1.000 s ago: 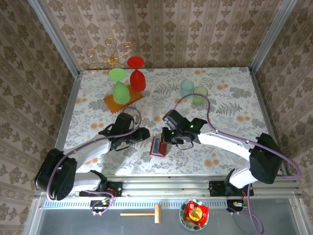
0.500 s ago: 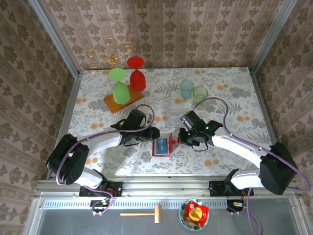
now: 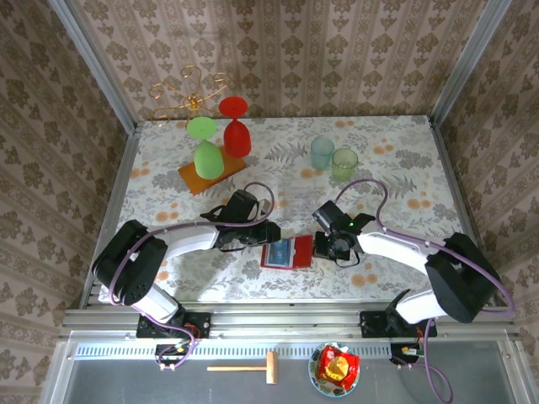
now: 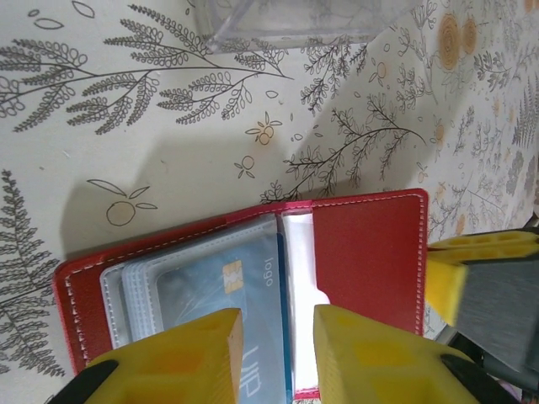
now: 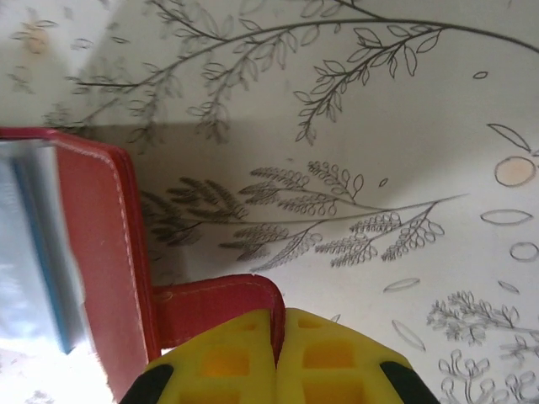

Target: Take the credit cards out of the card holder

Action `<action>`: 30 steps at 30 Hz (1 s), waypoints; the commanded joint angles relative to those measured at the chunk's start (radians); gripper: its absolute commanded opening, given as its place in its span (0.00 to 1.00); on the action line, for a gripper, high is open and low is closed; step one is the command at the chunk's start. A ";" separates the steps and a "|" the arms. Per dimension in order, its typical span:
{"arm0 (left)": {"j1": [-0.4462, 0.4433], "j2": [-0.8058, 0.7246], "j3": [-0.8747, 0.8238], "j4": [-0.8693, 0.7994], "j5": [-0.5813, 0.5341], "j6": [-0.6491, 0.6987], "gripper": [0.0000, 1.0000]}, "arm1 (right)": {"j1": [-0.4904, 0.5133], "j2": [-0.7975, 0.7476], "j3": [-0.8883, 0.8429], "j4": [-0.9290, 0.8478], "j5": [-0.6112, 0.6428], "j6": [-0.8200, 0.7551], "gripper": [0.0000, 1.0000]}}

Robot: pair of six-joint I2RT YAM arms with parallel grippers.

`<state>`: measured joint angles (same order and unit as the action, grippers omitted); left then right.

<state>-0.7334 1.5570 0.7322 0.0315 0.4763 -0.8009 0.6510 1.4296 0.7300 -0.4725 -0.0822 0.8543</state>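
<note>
Lying open and flat on the floral-patterned table [image 3: 413, 151], the red folding card holder [image 4: 362, 252] sits between the 2 arms, towards the near edge. The right gripper [image 5: 276, 320] is pinched tight on the holder's small red side tab [image 5: 215, 305], apparently steadying it. The left gripper [image 4: 276, 324] hangs with its yellow fingers [image 4: 181, 358] apart, straddling the edge of the thin blue credit card [image 4: 253, 286] in a greyish clear pocket [image 4: 126, 290]. That card looks light, stiff and slick; its exposed long edge seems the best place to pinch, though the soft pocket may drag along.
</note>
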 commanded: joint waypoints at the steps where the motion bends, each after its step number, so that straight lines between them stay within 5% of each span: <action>1: -0.005 0.000 0.029 0.012 0.017 -0.009 0.28 | -0.001 0.048 -0.011 0.046 0.001 -0.012 0.00; 23: -0.012 0.006 0.029 0.022 0.025 -0.012 0.27 | 0.048 0.240 0.100 0.197 -0.109 -0.012 0.00; 30: -0.029 0.027 0.034 0.055 0.031 -0.027 0.27 | 0.050 0.225 0.122 0.102 -0.054 -0.028 0.00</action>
<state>-0.7513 1.5612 0.7444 0.0608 0.4870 -0.8131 0.6834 1.6226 0.8467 -0.4297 -0.1482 0.8406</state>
